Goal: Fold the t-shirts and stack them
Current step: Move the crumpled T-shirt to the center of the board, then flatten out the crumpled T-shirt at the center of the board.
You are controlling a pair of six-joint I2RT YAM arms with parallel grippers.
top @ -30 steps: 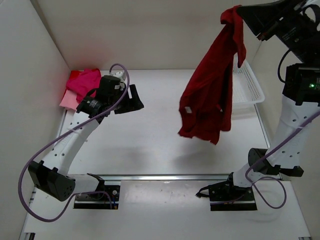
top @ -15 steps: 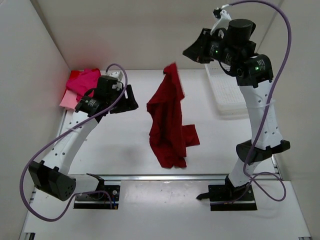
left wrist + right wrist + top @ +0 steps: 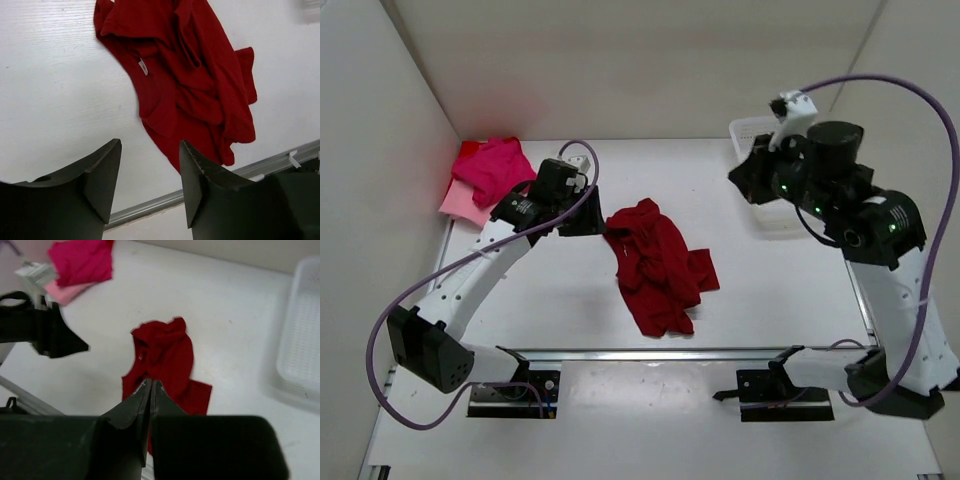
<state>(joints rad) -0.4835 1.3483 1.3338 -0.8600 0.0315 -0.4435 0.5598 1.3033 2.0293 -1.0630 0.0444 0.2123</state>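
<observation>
The right pincer (image 3: 150,386) is shut and empty. It has dropped the crimson t-shirt (image 3: 656,266), airborne a moment ago and now crumpled mid-way across the counter (image 3: 545,300). The left pincer (image 3: 150,150), jaws apart and empty, hovers just left of it, so spreading and folding can likely begin.

Open table (image 3: 570,310) surrounds the crumpled crimson t-shirt (image 3: 655,265); basket (image 3: 300,335) and pink shirts (image 3: 490,175) fill the far corners.

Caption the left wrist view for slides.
Open left gripper facing a crumpled crimson t-shirt lying on the white table.
</observation>
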